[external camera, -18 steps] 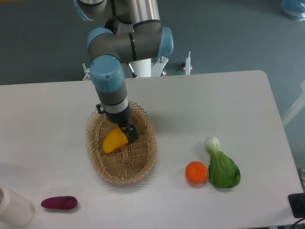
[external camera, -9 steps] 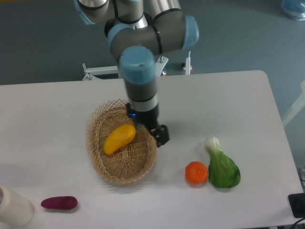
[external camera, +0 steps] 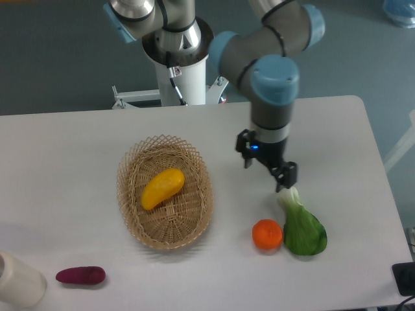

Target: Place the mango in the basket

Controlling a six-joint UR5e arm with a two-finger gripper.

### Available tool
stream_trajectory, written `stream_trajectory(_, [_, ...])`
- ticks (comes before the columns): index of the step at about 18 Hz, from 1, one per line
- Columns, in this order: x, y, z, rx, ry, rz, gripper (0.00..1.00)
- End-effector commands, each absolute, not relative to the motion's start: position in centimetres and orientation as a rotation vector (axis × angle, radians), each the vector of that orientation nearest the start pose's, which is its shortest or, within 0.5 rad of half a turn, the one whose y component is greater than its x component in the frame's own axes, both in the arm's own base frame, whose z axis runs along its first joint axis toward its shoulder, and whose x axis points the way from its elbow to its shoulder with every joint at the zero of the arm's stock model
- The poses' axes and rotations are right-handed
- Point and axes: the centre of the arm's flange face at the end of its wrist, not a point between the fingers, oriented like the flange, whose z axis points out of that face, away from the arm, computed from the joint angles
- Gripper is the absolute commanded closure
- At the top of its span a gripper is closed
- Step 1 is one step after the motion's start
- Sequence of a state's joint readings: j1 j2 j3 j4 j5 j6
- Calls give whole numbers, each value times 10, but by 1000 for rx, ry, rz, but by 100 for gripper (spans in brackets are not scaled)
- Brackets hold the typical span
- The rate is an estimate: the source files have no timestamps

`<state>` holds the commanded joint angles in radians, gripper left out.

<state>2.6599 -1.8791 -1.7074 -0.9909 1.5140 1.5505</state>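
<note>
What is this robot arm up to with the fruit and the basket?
The mango lies inside the wicker basket, and nothing is touching it. The arm's gripper holds nothing and hangs to the right of the basket, high above the table, near the leafy green vegetable and the orange.

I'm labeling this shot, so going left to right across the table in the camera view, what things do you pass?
White cup at the left edge → purple vegetable → basket with the mango lying inside it → orange → leafy green vegetable. The gripper hangs high above the table, near the green's white stem.
</note>
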Motion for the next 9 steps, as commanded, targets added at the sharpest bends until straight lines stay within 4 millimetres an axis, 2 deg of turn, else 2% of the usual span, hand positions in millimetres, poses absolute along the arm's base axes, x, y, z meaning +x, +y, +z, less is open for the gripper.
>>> stream_trajectory(4, [-478,387,314,-2958,754,179,0])
stream_trajectory(9, [-485,390,320,-2959,778,188,0])
